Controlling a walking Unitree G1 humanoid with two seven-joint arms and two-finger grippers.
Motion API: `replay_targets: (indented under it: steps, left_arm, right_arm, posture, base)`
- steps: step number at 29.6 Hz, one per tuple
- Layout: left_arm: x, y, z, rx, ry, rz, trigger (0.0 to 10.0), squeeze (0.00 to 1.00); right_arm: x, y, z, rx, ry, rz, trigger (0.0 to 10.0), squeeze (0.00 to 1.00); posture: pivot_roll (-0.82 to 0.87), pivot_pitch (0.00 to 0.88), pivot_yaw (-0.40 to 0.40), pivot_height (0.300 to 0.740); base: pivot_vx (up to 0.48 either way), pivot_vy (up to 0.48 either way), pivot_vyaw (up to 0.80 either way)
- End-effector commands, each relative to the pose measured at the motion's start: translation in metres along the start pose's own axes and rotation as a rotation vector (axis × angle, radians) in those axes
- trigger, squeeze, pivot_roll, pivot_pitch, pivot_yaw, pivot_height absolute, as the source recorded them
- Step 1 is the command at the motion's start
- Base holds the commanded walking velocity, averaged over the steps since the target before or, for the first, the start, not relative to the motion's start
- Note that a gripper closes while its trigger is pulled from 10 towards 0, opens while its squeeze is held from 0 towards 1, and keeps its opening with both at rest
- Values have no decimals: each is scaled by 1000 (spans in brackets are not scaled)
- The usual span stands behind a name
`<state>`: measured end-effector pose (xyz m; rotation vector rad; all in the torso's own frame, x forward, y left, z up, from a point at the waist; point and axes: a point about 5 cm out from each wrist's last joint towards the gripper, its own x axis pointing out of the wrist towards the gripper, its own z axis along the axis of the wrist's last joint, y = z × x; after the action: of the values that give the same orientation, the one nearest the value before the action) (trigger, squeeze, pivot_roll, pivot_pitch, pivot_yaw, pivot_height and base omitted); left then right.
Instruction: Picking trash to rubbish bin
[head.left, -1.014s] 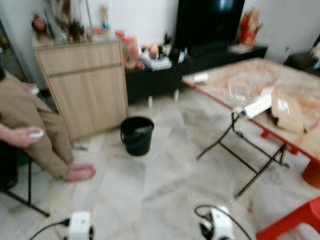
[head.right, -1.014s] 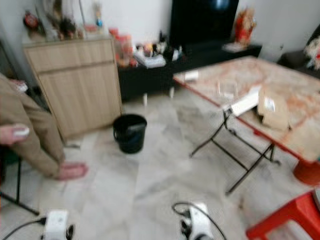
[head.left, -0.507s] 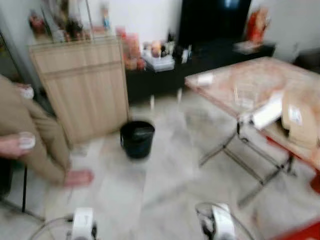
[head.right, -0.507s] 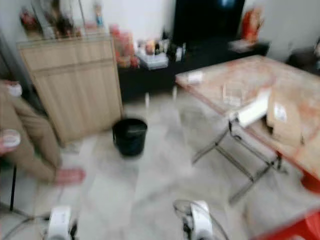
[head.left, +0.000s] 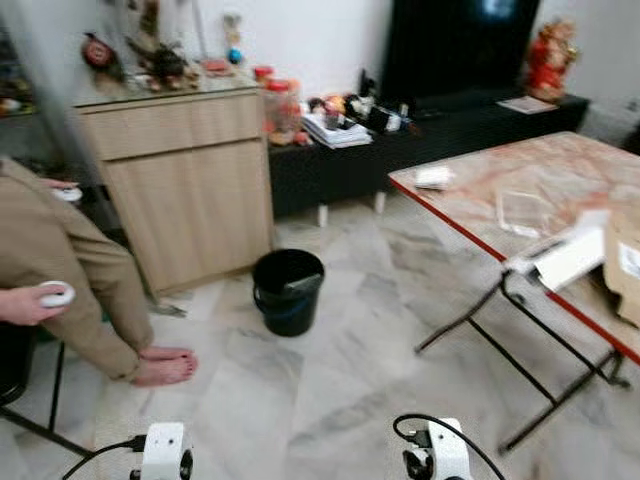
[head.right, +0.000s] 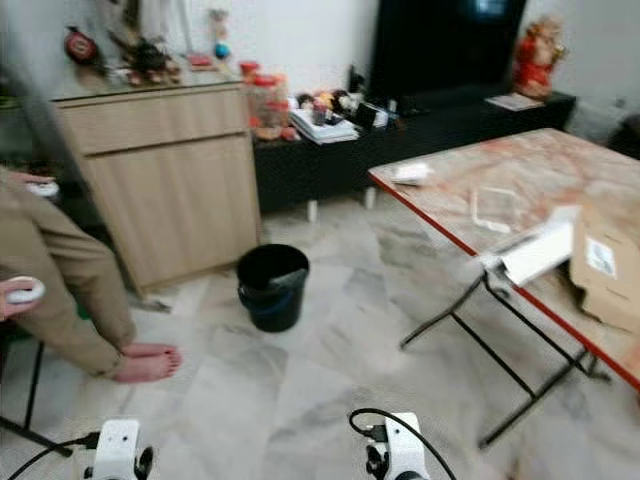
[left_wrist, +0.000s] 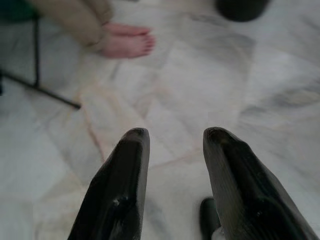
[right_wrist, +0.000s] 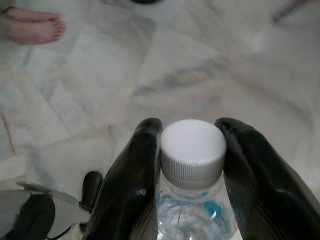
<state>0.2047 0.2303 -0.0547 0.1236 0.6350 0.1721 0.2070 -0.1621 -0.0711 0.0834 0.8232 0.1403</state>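
Observation:
A black rubbish bin (head.left: 288, 290) stands on the marble floor in front of a wooden cabinet, a few steps ahead of me. In the right wrist view my right gripper (right_wrist: 192, 137) is shut on a clear plastic bottle (right_wrist: 194, 200) with a white cap (right_wrist: 193, 146), held above the floor. My left gripper (left_wrist: 172, 137) hangs open over bare tiles with nothing between its fingers. Both wrists (head.left: 163, 452) (head.left: 437, 455) show at the bottom of the head views.
A seated person's leg and bare foot (head.left: 165, 367) are at the left, a hand (head.left: 30, 303) holding a white object. A folding table (head.left: 520, 215) with a box and papers stands at the right. A wooden cabinet (head.left: 185, 190) and a dark TV bench (head.left: 420, 135) line the back wall.
The camera has shifted and the picture has sharpened; the bin and table sit a little further right in view. Both grippers look unchanged.

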Motion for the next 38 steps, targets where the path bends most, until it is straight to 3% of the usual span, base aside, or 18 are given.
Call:
replay_targets:
  steps: [1, 15, 26, 38]
  left_arm:
    - [-1, 7, -4, 7, 19, 18, 10000, 0]
    - [-2, 7, -6, 3, 23, 20, 10000, 0]
    - [-2, 7, -5, 0, 23, 20, 10000, 0]
    - [-2, 6, -6, -3, 25, 21, 10000, 0]
  right_arm:
    - [4, 11, 11, -1, -35, 28, 10000, 0]
    - [4, 9, 9, -9, -27, 17, 10000, 0]
    - [4, 9, 11, 38, -40, 14, 10000, 0]
    - [5, 11, 11, 27, -39, 27, 10000, 0]
  posture:
    - [68, 28, -59, 740]
    - [68, 48, -61, 740]
    - [68, 50, -61, 740]
    - [71, 52, -64, 740]
  base:
    - [352, 0, 469]
    - [352, 0, 243]
    - [352, 0, 0]
    - [352, 0, -138]
